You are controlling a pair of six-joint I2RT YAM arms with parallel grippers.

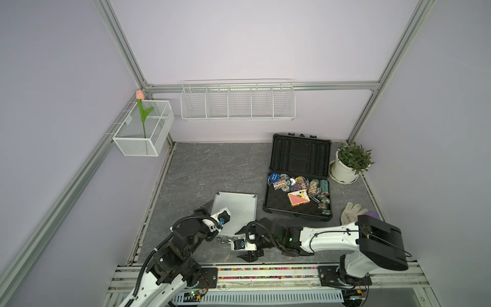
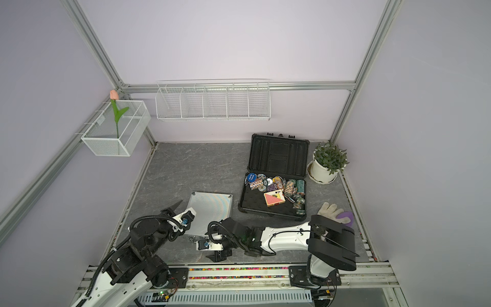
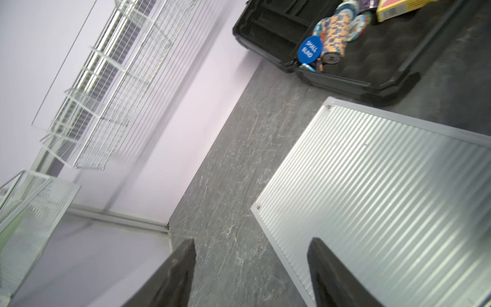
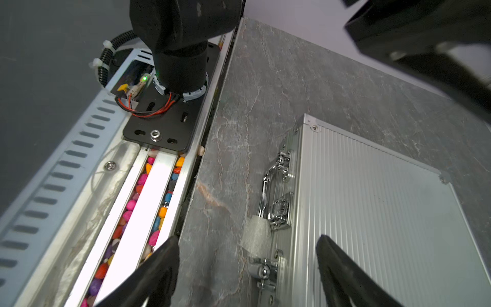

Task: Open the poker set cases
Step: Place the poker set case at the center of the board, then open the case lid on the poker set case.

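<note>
- Black case (image 1: 300, 155): at the back right corner of the desk (image 1: 207, 170), just beside the potted plant (image 1: 352, 159). Lid stands up against the back wall. Chips (image 1: 313, 186) and a card deck (image 1: 299, 198) lie loose in the base. Judged done.
- Silver case (image 1: 236, 210): lies flat near the desk's front edge, left of centre, lid down. This is the one left to open.
- Left gripper (image 3: 251, 245): jaws spread, nothing between them. One finger is over the ribbed lid's side edge, the other over bare desk.
- Right gripper (image 4: 247, 240): jaws wide and empty, straddling the silver case's front wall. One finger is above the lid, the other toward the desk's front edge.
- Handling (judgement): the shell is stiff aluminium, and the ribbed lid is probably slick under the pads. If the case is full, its weight should keep the base down.
- Where to take hold (judgement): work the latches (image 4: 281, 210) first, then lift at the lid's front lip, not the handle (image 4: 267, 186).
- Right wrist view only: latches and handle. I cannot tell whether the latches are released.
- Top views: the arms hide most of that front wall. Only these views show the whole black lid upright.
- Left wrist view: shows the blue disc (image 3: 309, 50) marked SMALL BLIND.
</note>
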